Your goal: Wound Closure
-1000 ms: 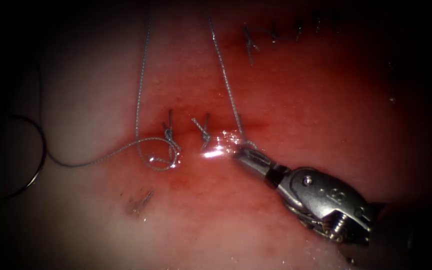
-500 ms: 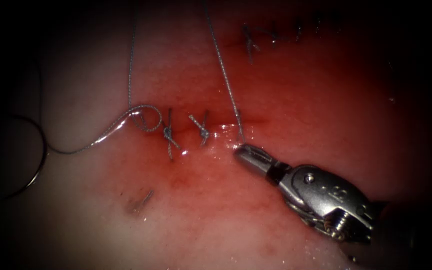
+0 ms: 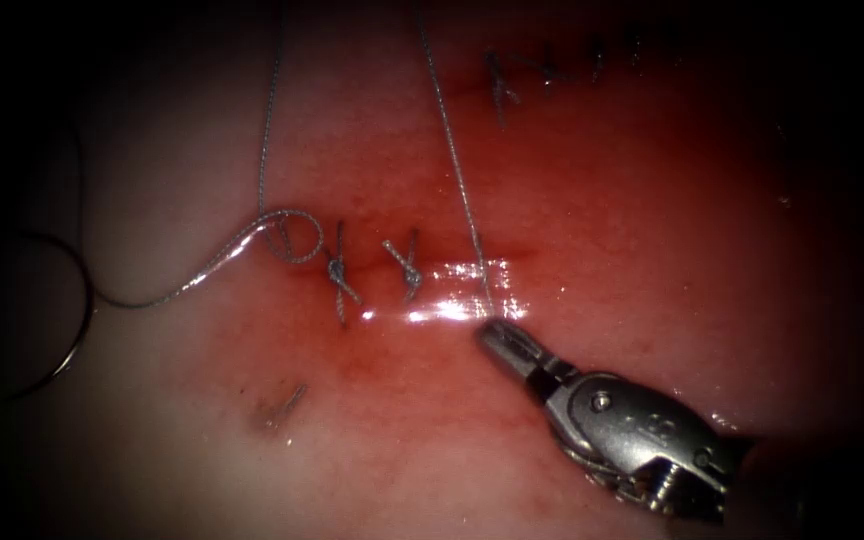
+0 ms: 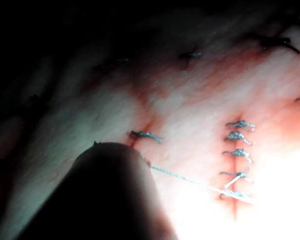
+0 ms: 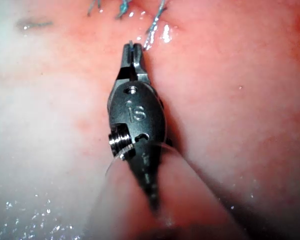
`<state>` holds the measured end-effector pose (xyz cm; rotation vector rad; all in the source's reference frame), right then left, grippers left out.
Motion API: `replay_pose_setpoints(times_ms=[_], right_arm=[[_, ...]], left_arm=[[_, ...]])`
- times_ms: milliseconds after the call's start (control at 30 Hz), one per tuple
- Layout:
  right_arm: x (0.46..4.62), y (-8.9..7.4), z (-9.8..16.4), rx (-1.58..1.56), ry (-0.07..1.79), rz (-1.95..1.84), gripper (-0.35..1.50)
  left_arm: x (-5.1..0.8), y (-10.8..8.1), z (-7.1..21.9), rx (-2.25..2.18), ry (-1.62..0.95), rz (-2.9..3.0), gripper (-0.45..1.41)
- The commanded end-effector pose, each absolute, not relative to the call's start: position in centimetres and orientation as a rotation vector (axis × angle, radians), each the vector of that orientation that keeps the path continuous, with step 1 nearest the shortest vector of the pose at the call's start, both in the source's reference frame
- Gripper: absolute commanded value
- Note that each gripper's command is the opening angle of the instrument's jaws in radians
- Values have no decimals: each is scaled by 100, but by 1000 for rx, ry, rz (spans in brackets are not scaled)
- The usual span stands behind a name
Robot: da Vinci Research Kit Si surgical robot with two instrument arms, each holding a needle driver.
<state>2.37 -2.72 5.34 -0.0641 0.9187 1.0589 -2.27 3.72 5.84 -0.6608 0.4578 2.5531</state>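
Observation:
The cut [image 3: 452, 262] runs across the red tissue [image 3: 572, 200], with two knotted stitches [image 3: 337, 268] along it. My right tool [image 3: 492, 335] lies just below the cut, jaws shut on the end of a thread strand [image 3: 452, 160] that rises taut out of view. Its shut jaws [image 5: 131, 50] also show in the right wrist view. A second strand drops to a small loop [image 3: 292, 236], then trails left to the curved needle [image 3: 82, 300], which lies free on the tissue. In the left wrist view a dark tool shape [image 4: 110, 195] has taut thread [image 4: 200, 184] running from it.
An older row of stitches [image 3: 547, 68] sits at the back. A stitched line [image 4: 236, 150] shows in the left wrist view. Wet glare [image 3: 452, 300] covers the tissue near the right tool. A short cut thread end [image 3: 282, 405] lies on the pale tissue in front.
The thread loop has slid up from below the cut to the left of the first stitch. My right tool has drawn back down from the cut, holding its strand taut.

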Motion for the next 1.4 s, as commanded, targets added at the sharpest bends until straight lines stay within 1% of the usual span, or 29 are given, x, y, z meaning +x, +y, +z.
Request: replay_pose_setpoints(times_ms=[33,133,267,467,633,667,700,733,767,867,933,967,1000,1033,1100,1133,1167,1233,1300,1333,1400], right_arm=[[247,-282,542,-49,907,1048,-35],[254,-305,549,-14,865,1008,-35],[258,-306,546,-3,857,1004,-35],[256,-287,540,-49,930,998,-35],[251,-269,534,-67,989,1001,-35],[250,-267,533,-74,998,998,-25],[250,-263,532,-80,1007,996,-1],[249,-258,530,-89,1023,997,41],[249,-255,529,-98,1035,996,58],[246,-245,520,-110,1075,1010,88],[244,-241,516,-113,1088,1015,95],[243,-240,513,-115,1095,1018,101],[241,-238,508,-114,1104,1022,115],[239,-235,502,-114,1107,1020,121],[234,-229,491,-93,1113,1018,121],[232,-225,487,-74,1120,1011,113],[230,-222,485,-60,1125,1005,100],[227,-212,481,-17,1146,983,63],[227,-200,481,1,1151,979,44],[229,-192,482,19,1160,971,44],[232,-179,486,40,1172,961,73]], left_arm=[[-233,378,587,-663,467,2556,-45],[-231,380,588,-671,466,2556,-45],[-231,378,588,-670,468,2557,-45],[-242,354,585,-724,459,2562,-45],[-253,324,573,-767,400,2586,-45],[-255,315,569,-771,385,2594,-45],[-256,308,566,-777,374,2599,-45],[-258,291,557,-784,354,2610,-45],[-259,283,553,-785,350,2613,-45],[-256,249,533,-799,328,2630,-45],[-252,230,522,-805,320,2644,-45],[-250,223,516,-807,315,2648,-45],[-246,206,504,-813,306,2662,-45],[-242,192,493,-820,301,2680,-45],[-235,167,475,-835,291,2698,-45],[-233,156,468,-840,288,2704,-45],[-232,149,463,-843,287,2707,-45],[-231,131,454,-860,289,2725,-45],[-232,117,447,-876,293,2739,-45],[-234,111,444,-882,296,2745,-45],[-238,97,439,-894,305,2757,-45]])
